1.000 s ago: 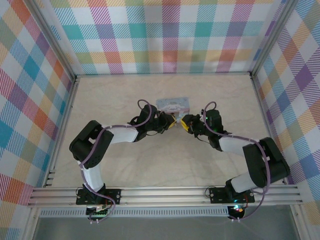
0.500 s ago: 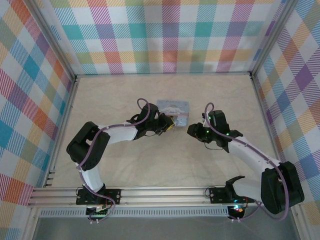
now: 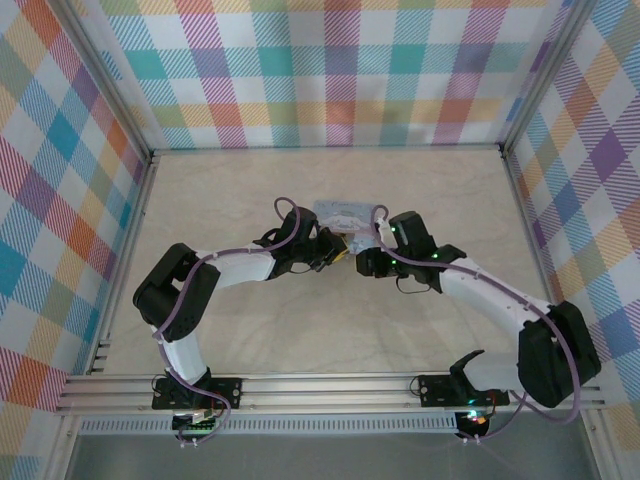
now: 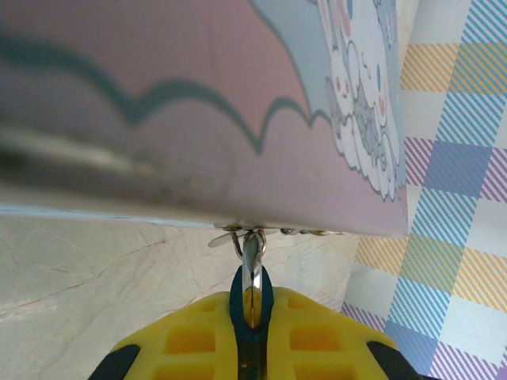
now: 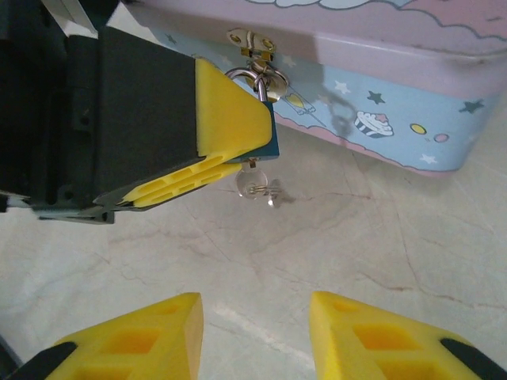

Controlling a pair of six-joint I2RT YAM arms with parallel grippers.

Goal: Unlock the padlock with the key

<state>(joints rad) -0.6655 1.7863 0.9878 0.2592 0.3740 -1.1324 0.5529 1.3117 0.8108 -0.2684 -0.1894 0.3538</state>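
Blue padlock [image 5: 272, 134] hangs on the hasp of a pastel tin box [image 5: 380, 71], key [image 5: 255, 185] under it, clamped tight by the left gripper [image 4: 252, 336] — the right gripper [image 5: 253, 321] nearby, jaws parted, empty

The padlock [image 5: 272, 136] is small, with a blue body and a silver shackle [image 5: 252, 79]. The shackle is closed and passes through the brass hasp [image 5: 252, 41] on the front wall of the pastel tin box [image 5: 396, 87], so the padlock hangs just beside that wall. Its body is clamped between the yellow pads of the left gripper [image 4: 252, 336], with the shackle end protruding from the pads toward the box. The key [image 5: 249, 182] is silver and seated in the keyway at the free end of the body. Its round bow carries a small ring and hangs well above the table surface.
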